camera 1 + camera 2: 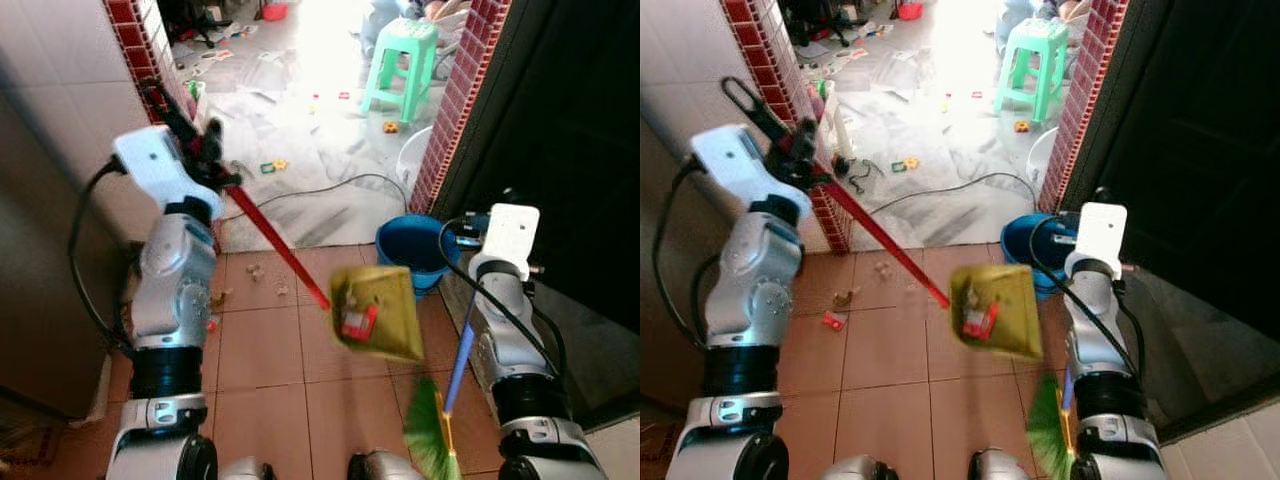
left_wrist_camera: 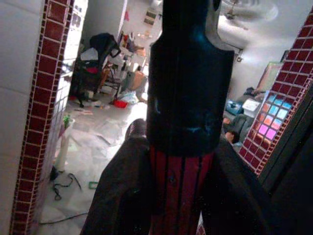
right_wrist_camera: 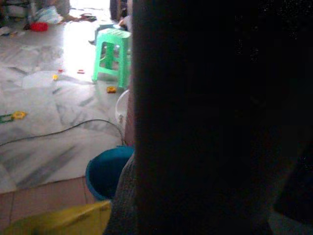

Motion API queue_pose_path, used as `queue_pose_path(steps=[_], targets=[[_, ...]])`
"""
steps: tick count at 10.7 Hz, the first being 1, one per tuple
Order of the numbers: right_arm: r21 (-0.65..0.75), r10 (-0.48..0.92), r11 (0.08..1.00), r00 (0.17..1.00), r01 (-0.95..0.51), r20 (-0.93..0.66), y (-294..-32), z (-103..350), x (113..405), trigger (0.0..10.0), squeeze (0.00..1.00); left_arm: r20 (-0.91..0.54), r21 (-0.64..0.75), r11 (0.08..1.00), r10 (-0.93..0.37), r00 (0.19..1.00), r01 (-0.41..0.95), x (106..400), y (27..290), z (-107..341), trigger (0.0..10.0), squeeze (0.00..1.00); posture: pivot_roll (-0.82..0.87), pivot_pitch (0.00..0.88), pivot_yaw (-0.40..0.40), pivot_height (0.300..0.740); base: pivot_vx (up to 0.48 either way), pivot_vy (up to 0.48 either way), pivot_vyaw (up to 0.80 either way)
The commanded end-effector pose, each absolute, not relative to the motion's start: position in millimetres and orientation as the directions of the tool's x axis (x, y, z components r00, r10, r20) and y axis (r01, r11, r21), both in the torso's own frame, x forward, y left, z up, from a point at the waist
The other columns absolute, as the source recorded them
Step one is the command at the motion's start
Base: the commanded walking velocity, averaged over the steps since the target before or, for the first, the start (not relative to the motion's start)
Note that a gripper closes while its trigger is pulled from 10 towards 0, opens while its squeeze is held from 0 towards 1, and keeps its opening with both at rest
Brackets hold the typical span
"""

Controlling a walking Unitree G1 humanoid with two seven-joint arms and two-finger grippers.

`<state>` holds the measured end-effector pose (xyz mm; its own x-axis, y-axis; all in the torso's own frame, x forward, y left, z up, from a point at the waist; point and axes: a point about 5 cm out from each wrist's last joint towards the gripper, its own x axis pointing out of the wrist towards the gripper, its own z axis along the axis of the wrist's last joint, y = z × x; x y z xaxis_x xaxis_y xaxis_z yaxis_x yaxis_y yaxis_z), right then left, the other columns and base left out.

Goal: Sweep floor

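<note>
1. Two tools are in play: a yellow-green dustpan (image 1: 378, 312) hanging in mid-air at the centre of the frame on a long red handle (image 1: 278, 247), and a green-bristled broom (image 1: 432, 432) on a blue stick (image 1: 459, 365) at the lower right.
2. Up in the upper left of the frame, the left pincer (image 1: 207, 152) has its black fingers closed round the top of the red handle (the left wrist view shows the red ribbed grip clamped between them).
3. Whether the right pincer's fingers are open or closed cannot be told; the right arm (image 1: 503, 300) stands beside the blue stick, and its wrist view is mostly dark.
4. Scraps sit inside the tilted pan, a red-and-white piece (image 1: 357, 322) among them. My guess is the load is headed for the blue bucket (image 1: 415, 247) just right of centre.
5. Risk: the pan hangs far out on the handle, so a swing or a slip in the grip could spill the scraps back onto the tiled floor (image 1: 260, 350), where bits (image 1: 265, 272) lie unswept at left of centre.
6. Room is tight: red brick pillars (image 1: 455, 110) frame the doorway, a cable (image 1: 330, 187) crosses the marble floor beyond, and a green stool (image 1: 402, 65) stands at upper right.
</note>
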<state>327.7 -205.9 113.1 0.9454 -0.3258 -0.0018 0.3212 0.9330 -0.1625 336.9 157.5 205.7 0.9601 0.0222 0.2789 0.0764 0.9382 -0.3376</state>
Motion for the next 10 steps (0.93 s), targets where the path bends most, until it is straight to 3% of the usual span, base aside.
queue_pose_path(steps=[1, 5, 10], targets=[[-0.189, -0.344, 0.924, 0.939, 0.333, -0.024, -210.3, 108.6, 326.3, 10.0, 0.0, 0.346, -0.36, 0.925, 0.013, 0.938, 0.119, 336.7, 154.0, 225.0, 10.0, 0.0, -0.09, 0.017, 0.028, 0.74, 0.472, 0.0, -0.8], [-0.182, -0.338, 0.927, 0.941, 0.328, -0.026, -209.8, 107.3, 326.1, 10.0, 0.0, 0.349, -0.37, 0.923, 0.03, 0.937, 0.108, 337.6, 156.3, 229.0, 10.0, 0.0, -0.1, 0.016, 0.03, 0.74, 0.468, 0.0, -0.59], [-0.18, -0.334, 0.929, 0.942, 0.324, -0.027, -210.9, 106.1, 325.1, 10.0, 0.0, 0.355, -0.368, 0.929, 0.102, 0.929, 0.039, 341.2, 172.2, 235.0, 10.0, 0.0, -0.1, 0.013, 0.029, 0.74, 0.217, 0.401, 0.0]])
